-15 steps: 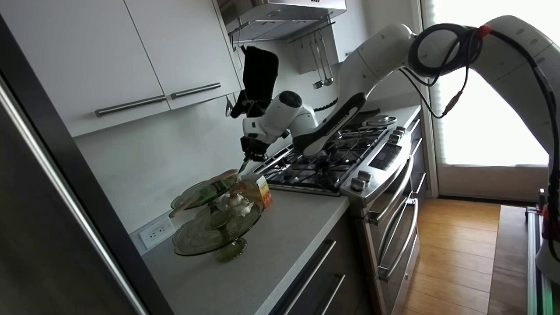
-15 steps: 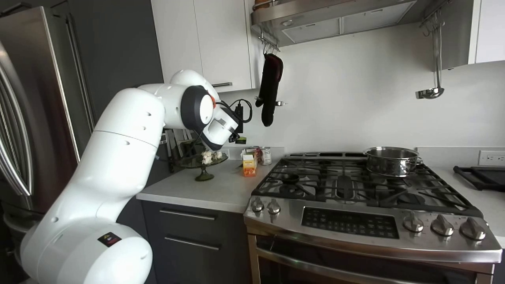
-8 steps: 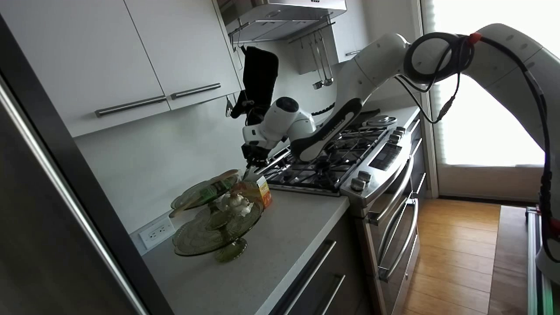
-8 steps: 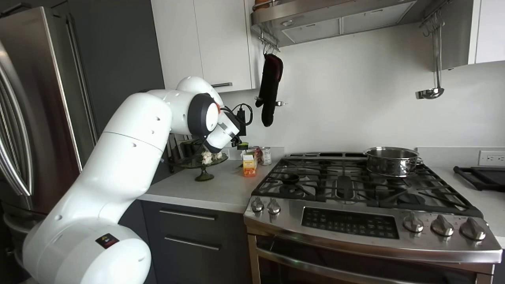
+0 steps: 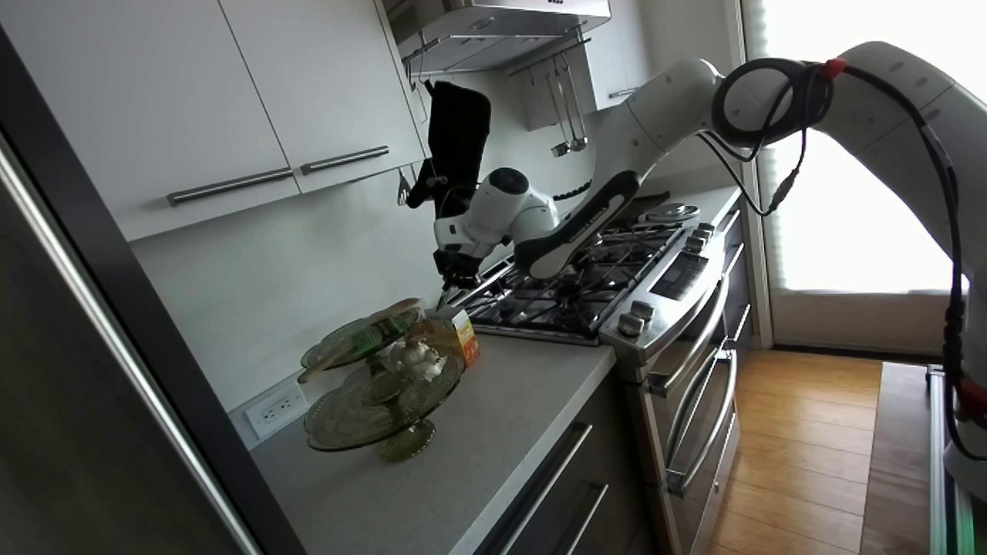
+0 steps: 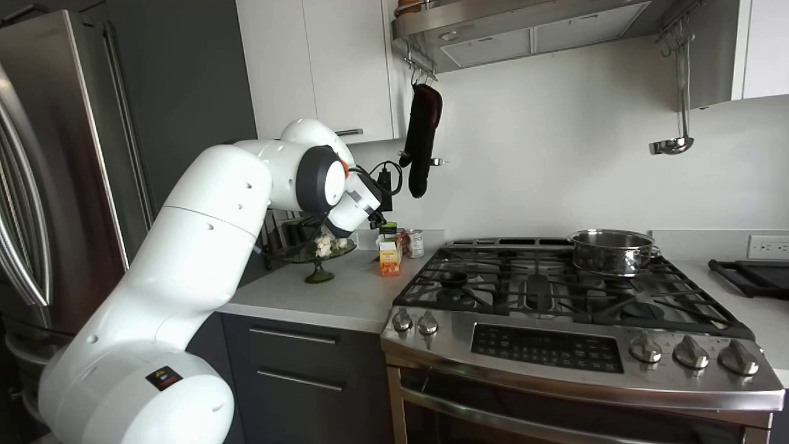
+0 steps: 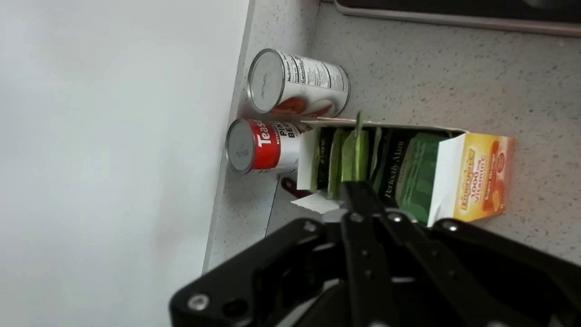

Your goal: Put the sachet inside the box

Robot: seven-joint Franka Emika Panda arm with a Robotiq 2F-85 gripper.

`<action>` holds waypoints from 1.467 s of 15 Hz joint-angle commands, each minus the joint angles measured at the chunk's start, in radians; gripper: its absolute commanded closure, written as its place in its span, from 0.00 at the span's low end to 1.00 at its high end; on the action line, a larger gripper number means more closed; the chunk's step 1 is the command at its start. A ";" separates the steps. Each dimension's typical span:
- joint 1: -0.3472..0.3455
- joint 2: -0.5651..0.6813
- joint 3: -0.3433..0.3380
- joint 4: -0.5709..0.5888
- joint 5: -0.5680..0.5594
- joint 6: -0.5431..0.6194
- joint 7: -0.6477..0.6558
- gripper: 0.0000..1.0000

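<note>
The box is an open orange and white carton (image 7: 483, 177) with several sachets upright in it. It stands on the counter in both exterior views (image 5: 466, 339) (image 6: 389, 264). My gripper (image 7: 358, 187) is shut on a thin green sachet (image 7: 358, 150), seen edge-on in the wrist view, over the carton's opening. In an exterior view the held sachet (image 6: 388, 227) hangs right above the carton. In an exterior view the gripper (image 5: 447, 285) points down over it. I cannot tell whether the sachet's lower edge is inside the opening.
Two cans, one red-labelled (image 7: 268, 145) and one white-labelled (image 7: 313, 86), stand beside the carton near the wall. A green glass cake stand (image 5: 347, 422) with garlic stands near it. The stove (image 6: 536, 290) adjoins the counter, and a dark mitt (image 6: 424, 135) hangs above.
The gripper and the green sachet have moved down and sideways over the carton. The gripper has stayed shut on the sachet. The carton has not moved.
</note>
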 commanded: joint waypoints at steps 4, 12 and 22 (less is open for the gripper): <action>-0.012 0.031 0.033 0.018 0.043 -0.033 -0.050 1.00; 0.046 0.027 -0.029 0.009 0.160 -0.038 -0.124 1.00; 0.104 0.017 -0.147 0.009 0.325 -0.043 -0.208 1.00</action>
